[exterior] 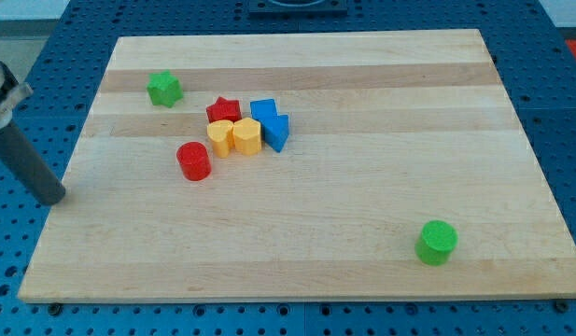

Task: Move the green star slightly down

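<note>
The green star (163, 89) lies near the board's upper left. My rod comes in from the view's left edge, and my tip (54, 198) is at the board's left edge, well below and to the left of the green star. It touches no block. The red cylinder (193, 161) is the block nearest to it, off to its right.
A cluster sits right of the star: a red star (224, 110), two yellow blocks (220, 137) (246, 136), a blue cube (262, 109) and a blue triangular block (277, 132). A green cylinder (437, 242) stands at lower right. The wooden board (381, 187) lies on a blue pegboard.
</note>
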### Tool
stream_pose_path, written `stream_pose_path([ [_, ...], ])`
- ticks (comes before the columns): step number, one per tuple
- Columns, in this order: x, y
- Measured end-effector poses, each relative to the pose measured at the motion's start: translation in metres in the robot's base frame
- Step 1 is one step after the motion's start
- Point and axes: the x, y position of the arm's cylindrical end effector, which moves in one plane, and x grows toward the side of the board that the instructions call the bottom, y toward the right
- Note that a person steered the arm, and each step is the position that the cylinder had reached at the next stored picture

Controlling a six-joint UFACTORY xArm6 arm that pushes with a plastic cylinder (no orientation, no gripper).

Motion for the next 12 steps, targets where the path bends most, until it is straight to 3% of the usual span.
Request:
stream_pose_path([
  [2,-0.132,0.067],
  [3,-0.167,0.085],
  [4,-0.166,0.088],
  [6,-0.157,0.159],
  [7,-0.189,0.174],
  [8,-0.224,0.140],
  [9,-0.219,0.087],
  [11,-0.128,0.079],
  [12,-0.161,0.068],
])
